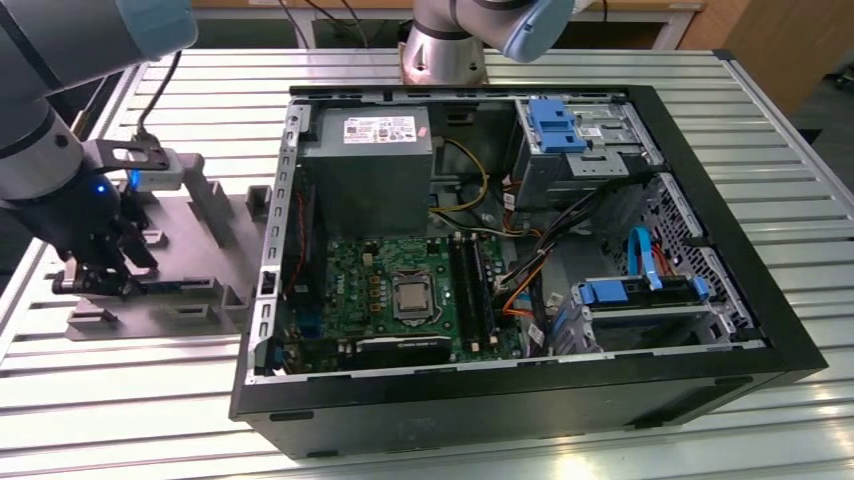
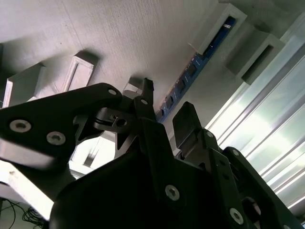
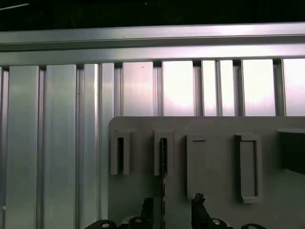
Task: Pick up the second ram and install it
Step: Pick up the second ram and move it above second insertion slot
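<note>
Gripper (image 3: pixel 172 204) hung low over the grey holder block (image 3: pixel 209 143), its 2 fingers (image 3: pixel 198 202) spread apart, the second ram (image 3: pixel 163 157) standing on edge in its slot between them, outside the computer case (image 1: pixel 534 400).

Ram (image 2: pixel 193 69) stands in holder block (image 1: pixel 200 230) (the exterior view's left of case (image 1: pixel 534 400)).
</note>
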### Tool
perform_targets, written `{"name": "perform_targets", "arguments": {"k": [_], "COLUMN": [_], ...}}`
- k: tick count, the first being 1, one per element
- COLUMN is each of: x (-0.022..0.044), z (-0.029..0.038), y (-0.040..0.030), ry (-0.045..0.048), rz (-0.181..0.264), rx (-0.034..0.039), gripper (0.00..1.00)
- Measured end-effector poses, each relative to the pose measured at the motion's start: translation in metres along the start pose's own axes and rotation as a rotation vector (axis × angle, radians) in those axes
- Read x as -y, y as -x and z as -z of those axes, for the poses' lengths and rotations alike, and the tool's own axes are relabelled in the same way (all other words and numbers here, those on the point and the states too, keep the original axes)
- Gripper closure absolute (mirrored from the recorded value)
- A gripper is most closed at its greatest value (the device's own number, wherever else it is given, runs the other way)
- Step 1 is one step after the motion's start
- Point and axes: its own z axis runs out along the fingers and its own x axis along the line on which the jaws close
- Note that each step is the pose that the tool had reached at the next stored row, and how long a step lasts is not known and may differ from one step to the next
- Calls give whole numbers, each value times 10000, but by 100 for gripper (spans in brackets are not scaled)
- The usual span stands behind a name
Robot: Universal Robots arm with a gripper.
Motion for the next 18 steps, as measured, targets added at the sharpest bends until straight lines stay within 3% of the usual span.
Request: {"name": "perform_targets", "arguments": {"k": [2, 3, 12, 13, 14, 18], "x": [0, 1, 2, 2, 2, -30], "z": [-5, -11, -87, -96, -102, -122], "y": [-1, -3, -24, -27, -29, -33], "ry": [0, -4, -135, -139, -139, -139], "rz": [0, 0, 1, 2, 2, 2], "rx": [-1, 2, 6, 6, 5, 5], "gripper": [57, 64, 65, 65, 73, 73]}}
